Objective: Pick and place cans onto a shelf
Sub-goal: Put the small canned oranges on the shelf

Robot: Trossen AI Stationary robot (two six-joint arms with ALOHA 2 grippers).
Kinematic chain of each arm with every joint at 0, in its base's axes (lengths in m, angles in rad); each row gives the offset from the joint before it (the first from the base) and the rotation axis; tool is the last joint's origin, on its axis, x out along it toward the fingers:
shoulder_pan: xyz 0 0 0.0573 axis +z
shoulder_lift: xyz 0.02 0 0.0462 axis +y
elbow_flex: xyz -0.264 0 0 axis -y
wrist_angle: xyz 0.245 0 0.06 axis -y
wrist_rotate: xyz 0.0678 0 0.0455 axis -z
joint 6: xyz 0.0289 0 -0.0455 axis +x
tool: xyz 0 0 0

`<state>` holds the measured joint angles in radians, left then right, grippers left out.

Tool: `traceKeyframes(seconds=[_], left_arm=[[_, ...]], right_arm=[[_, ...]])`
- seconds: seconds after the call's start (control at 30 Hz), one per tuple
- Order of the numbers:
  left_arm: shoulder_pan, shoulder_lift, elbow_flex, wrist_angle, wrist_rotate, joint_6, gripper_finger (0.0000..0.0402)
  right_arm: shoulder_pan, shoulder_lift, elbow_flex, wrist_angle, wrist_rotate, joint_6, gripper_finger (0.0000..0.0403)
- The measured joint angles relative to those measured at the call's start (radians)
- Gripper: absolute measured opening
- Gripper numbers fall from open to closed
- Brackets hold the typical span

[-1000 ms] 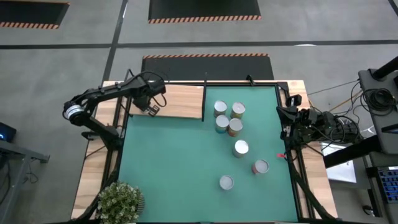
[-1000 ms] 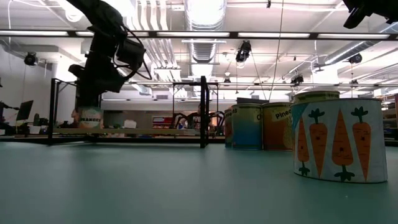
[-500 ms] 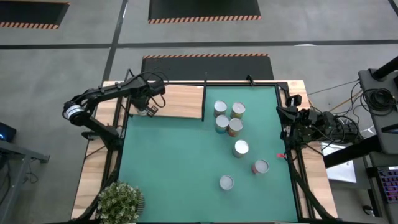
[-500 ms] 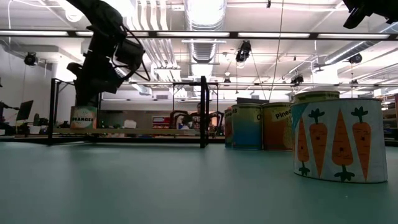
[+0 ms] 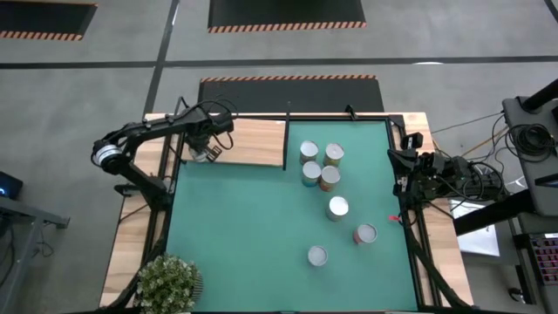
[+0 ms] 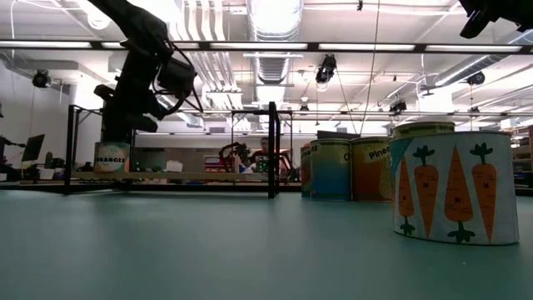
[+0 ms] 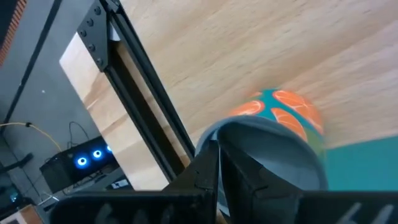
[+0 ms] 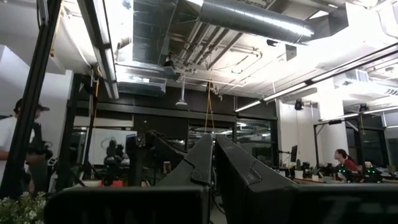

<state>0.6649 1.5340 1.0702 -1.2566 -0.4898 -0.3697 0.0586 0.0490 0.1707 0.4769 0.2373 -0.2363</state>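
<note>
While the big green bench (image 5: pixel 261 235) holds seven cans (image 5: pixel 337 208) around two o'clock, the wooden shelf (image 5: pixel 257 144) at eleven o'clock has one orange can (image 6: pixel 111 157). Right above it, the left pincer (image 5: pixel 206 150) is pressed together, holding nothing. Swinging low could tip it.

You see a green mat (image 5: pixel 253 235) with a pale-grained light-wood shelf (image 5: pixel 253 142) at its 11 o'clock. On that shelf stands a teal can (image 7: pixel 292 118) printed with orange slices. Your nearest can (image 6: pixel 454 187) is white with orange carrots and green tops; behind it at 9 o'clock, a blue-and-yellow can (image 6: pixel 331 170). From above, the cans (image 5: pixel 321 166) show silvery-white tops.
</note>
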Motion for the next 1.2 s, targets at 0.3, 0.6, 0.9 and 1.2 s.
traceKeyframes(seconds=[0.3,0.6,0.9,1.2], left_arm=[[-0.015,-0.034,0.032,-0.043,0.021,-0.005,0.0000],[-0.016,-0.047,-0.014,0.012,0.128,0.013,0.0000],[-0.012,-0.047,-0.018,0.033,0.083,0.021,0.0000],[-0.002,-0.047,-0.019,0.037,0.069,0.022,0.0000]], right_arm=[[0.000,0.000,0.000,0.000,0.000,-0.003,0.0009],[0.000,0.000,0.000,-0.006,0.000,0.000,0.0009],[0.000,0.000,0.000,-0.008,0.002,-0.010,0.0009],[0.000,0.000,0.000,-0.008,0.001,-0.009,0.0009]])
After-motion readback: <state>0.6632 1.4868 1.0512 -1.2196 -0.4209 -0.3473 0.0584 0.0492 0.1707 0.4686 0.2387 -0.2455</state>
